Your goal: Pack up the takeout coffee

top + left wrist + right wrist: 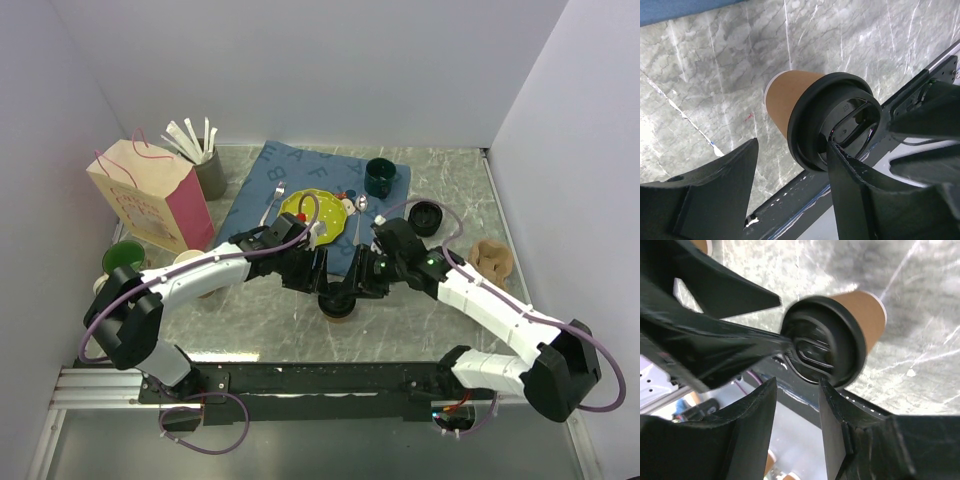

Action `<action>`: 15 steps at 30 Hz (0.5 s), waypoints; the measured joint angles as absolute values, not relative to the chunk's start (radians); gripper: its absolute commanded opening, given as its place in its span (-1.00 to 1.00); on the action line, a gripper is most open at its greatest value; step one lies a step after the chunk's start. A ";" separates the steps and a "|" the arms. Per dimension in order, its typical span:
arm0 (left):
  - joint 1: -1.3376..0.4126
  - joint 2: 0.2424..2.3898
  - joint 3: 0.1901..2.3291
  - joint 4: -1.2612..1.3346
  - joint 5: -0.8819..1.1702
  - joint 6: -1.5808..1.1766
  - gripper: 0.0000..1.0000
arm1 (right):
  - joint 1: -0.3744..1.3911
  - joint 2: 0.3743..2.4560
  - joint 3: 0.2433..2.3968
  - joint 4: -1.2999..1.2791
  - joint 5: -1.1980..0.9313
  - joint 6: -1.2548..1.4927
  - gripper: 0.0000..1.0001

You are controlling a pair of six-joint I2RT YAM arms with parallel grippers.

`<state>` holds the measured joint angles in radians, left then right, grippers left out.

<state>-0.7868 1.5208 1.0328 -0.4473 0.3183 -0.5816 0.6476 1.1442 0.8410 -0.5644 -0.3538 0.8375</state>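
As both arms meet over the cup (338, 306), the step in hand is, I think, the grasp, before any carrying. The cup is on the table (450, 335) near the front edge, about the middle, between the two wrists.

The left gripper (794, 145) has its jaws wide apart. One finger (850, 190) touches the lid (840, 120) at the rim with its tip and the other is free at the side, so nothing is clamped. The right gripper (799, 385) shows a narrower gap with nothing inside it, and one of its fingers is just beside the low edge of the lid. Neither gripper holds the cup.

The cup seems upright. The lid points up, the narrow base is down, and the long axis is about vertical, though I cannot exclude a small lean.

For the next move, one gripper should make room. The other should take the tan wall between both fingers, below the lid, and close gently, because paper gives. Then the cup must be kept lid-up on the way to the bag (150, 200), far at the left.
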 measured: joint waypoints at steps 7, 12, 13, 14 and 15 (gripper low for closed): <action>-0.787 1.519 1.011 -0.405 0.326 -0.603 0.22 | 0.661 1.219 0.911 -0.626 -0.258 0.758 -0.33; -0.787 1.509 0.968 -0.336 0.340 -0.633 0.19 | 0.673 1.279 0.906 -0.613 -0.243 0.733 -0.51; -0.787 1.507 0.959 -0.321 0.344 -0.641 0.19 | 0.679 1.282 0.900 -0.609 -0.240 0.734 -0.52; -0.787 1.503 0.950 -0.309 0.348 -0.649 0.19 | 0.679 1.280 0.900 -0.609 -0.236 0.733 -0.53; -0.787 1.501 0.944 -0.302 0.348 -0.653 0.19 | 0.679 1.277 0.898 -0.609 -0.231 0.734 -0.53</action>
